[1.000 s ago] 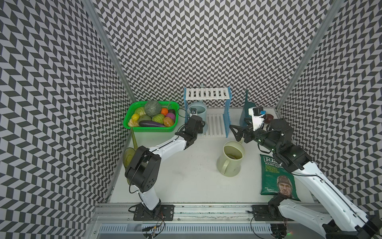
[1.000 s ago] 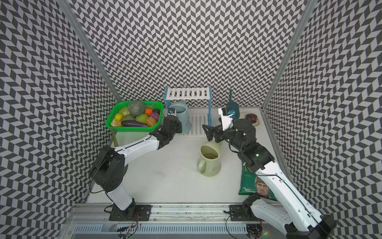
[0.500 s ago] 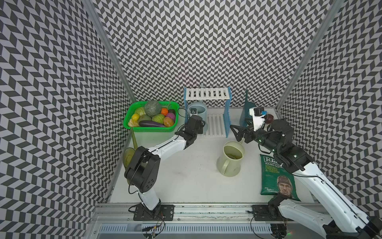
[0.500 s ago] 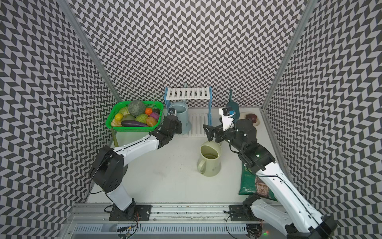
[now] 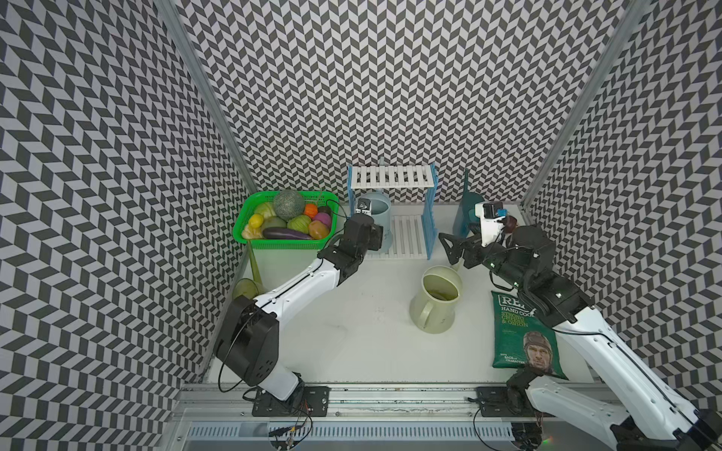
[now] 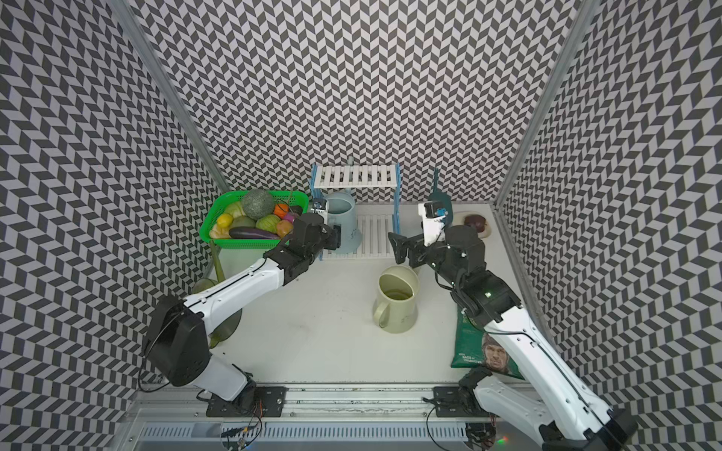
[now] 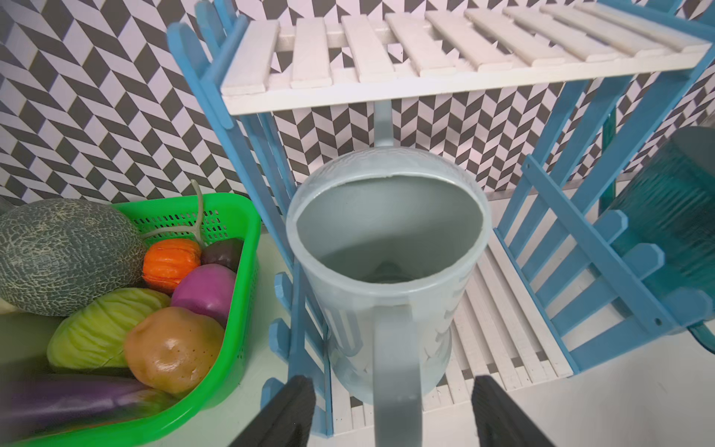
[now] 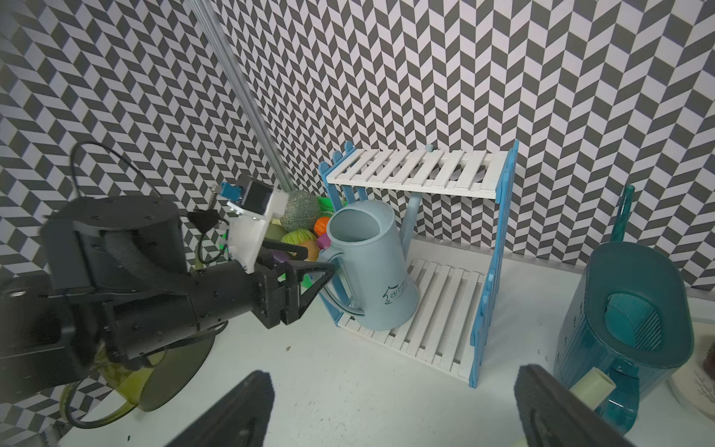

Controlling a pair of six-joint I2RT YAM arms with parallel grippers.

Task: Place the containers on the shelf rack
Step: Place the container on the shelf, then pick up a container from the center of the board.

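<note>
Left wrist view showed left fingers (image 7: 288,414) open astride the handle (image 7: 394,367) of the shelved light blue plastic jug (image 7: 387,247); right fingers (image 8: 240,410) open, empty; straight retreat seemed next

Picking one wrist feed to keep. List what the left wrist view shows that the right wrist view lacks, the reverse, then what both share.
Left wrist only: the light blue jug's inner floor. Right wrist only: the olive-green jug and a cream spout tip. Both: that jug on the shelf rack's lower shelf, the open left gripper astride its handle, the dark teal jug.
</note>
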